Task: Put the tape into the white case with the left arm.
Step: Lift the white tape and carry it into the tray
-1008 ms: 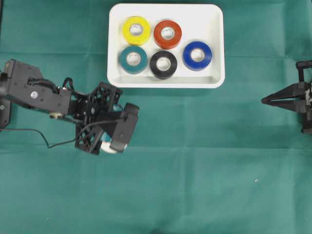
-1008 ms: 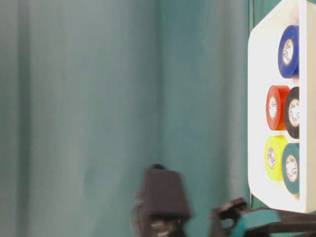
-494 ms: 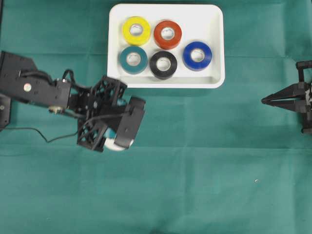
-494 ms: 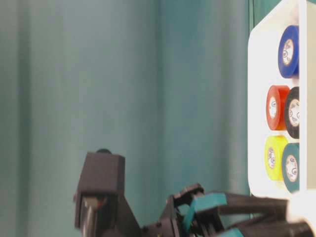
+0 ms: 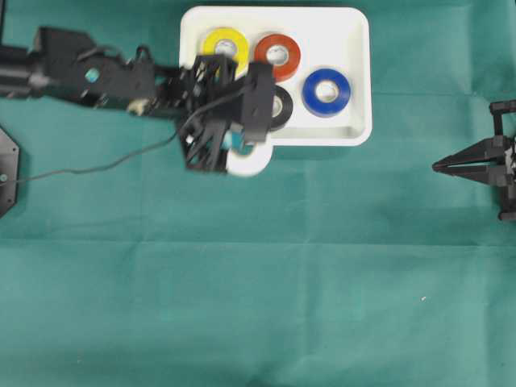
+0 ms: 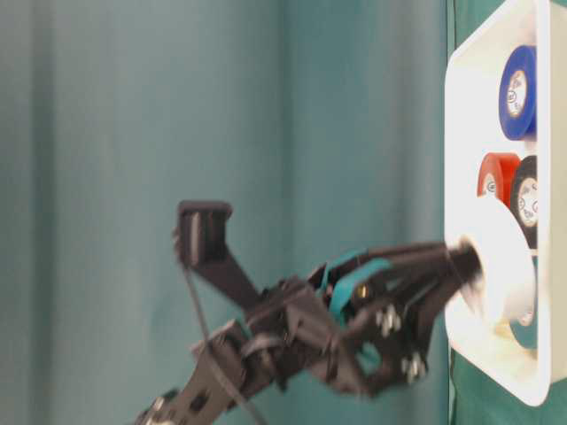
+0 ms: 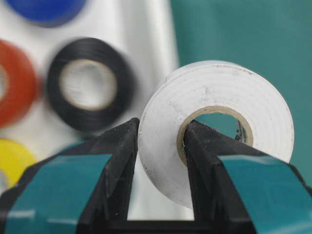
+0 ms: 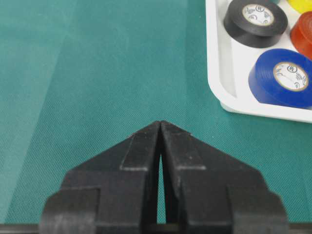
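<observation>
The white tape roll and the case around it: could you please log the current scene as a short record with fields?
held item: white tape roll, one finger through its core, one outside the wall
holder: left gripper, shut on the roll
roll position: over the near rim of the white case, partly outside it
case contents: yellow roll, red roll, blue roll, black roll; the teal roll is mostly hidden
right gripper: shut, holding nothing, apart from the case
surface: green cloth
</observation>
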Motion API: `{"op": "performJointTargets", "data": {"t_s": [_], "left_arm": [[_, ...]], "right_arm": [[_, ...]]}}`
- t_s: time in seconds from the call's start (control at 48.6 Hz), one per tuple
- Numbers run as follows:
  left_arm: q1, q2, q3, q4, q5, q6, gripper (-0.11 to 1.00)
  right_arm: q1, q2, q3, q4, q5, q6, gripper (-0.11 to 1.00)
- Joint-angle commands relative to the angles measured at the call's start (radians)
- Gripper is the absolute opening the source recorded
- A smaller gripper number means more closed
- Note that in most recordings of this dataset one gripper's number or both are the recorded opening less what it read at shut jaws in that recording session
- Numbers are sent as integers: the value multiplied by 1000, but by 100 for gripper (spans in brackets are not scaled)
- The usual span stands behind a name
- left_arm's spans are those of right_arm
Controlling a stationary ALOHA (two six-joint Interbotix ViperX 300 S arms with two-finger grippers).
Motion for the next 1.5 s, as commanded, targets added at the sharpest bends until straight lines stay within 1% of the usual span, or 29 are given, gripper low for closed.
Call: {"op": "performJointTargets", "data": {"t_s": [0.0, 0.206, 0.453, 0.885, 0.926, 1.091, 1.132, 1.173, 1.214, 1.481], "left_arm": [[37, 11, -60, 0, -18, 3, 26], [104, 87, -152, 2, -40, 0, 26], [150, 146, -227, 2, -54, -5, 26], [164, 158, -270, 2, -55, 2, 27], [164, 161, -273, 2, -55, 2, 33], [164, 173, -285, 0, -60, 2, 81], [164, 173, -287, 2, -64, 3, 90], [163, 173, -285, 2, -69, 3, 97], [163, 170, -284, 0, -72, 3, 99], [163, 152, -264, 2, -78, -2, 98]], "right_arm": [[0, 3, -12, -2, -9, 2, -9], [0, 3, -11, 0, -9, 2, -9], [0, 3, -11, 0, -11, 2, -9], [0, 2, -11, -2, -9, 2, -9], [0, 2, -12, -2, -11, 2, -9], [0, 2, -9, -2, -11, 2, -9], [0, 2, -9, -2, -11, 2, -9], [0, 2, -11, -2, -11, 2, -9], [0, 2, -9, 0, -12, 2, -9], [2, 3, -9, -2, -12, 2, -9]]}}
